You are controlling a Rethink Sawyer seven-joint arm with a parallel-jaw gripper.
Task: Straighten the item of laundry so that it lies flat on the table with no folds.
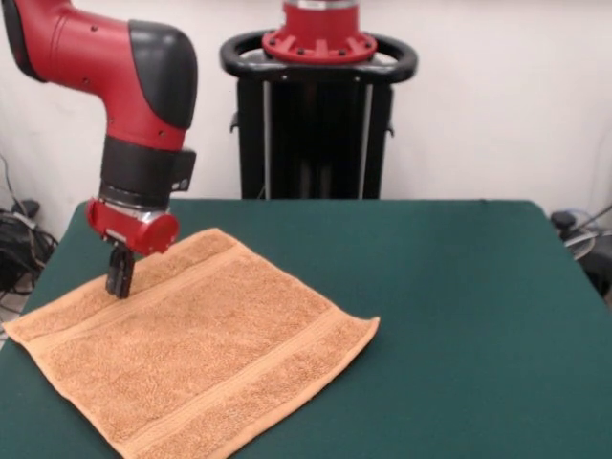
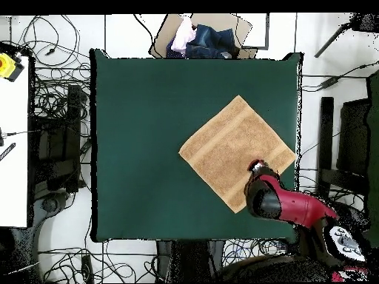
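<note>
Towel [image 1: 201,349] lay spread on the green counter [image 1: 459,306], rotated diamond-wise to the counter's edges. It looked flat, no obvious folds in either view. Woven bands ran parallel to two opposite edges of the towel.

In the overhead view the towel [image 2: 235,151] sat off-centre on the counter [image 2: 141,148], toward the side where the arm came in, one corner near that edge.

Gripper [image 1: 120,279] was down at the towel, close to the middle of one edge, tips a little above the cloth near one of the bands. Jaws appeared pressed together, no visible gap. No cloth was seen lifted or bunched between them, so they didn't seem to pinch any fabric.

Overhead, the red arm [image 2: 285,207] covered the gripper and the middle part of one towel edge, so contact couldn't be confirmed there.

Beyond the counter edge farthest from the arm, overhead showed an open cardboard box [image 2: 201,37] with blue and white cloth in it. Cables [image 2: 52,96] lay on the floor around the counter.
</note>
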